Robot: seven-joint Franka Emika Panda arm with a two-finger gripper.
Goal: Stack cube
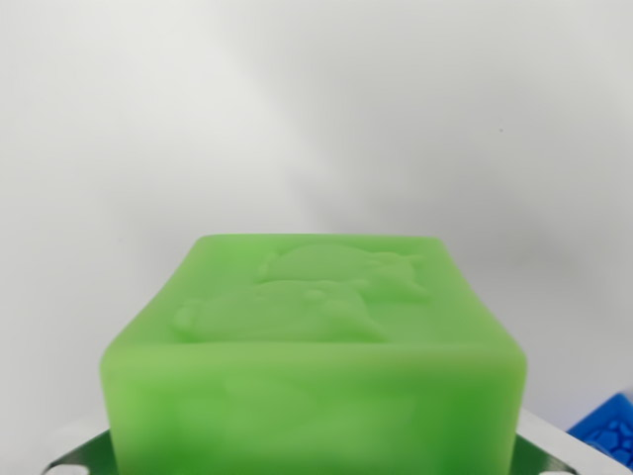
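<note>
While the green cube (316, 356) fills the wrist view's lower centre, seemingly carried, the blue block (608, 427) peeks in at four o'clock, so that's the way to travel. Gripper fingers show either side of the green cube; it's held.

Green cube (315, 366) blocks foreground; blue block (608, 427) lower right.
</note>
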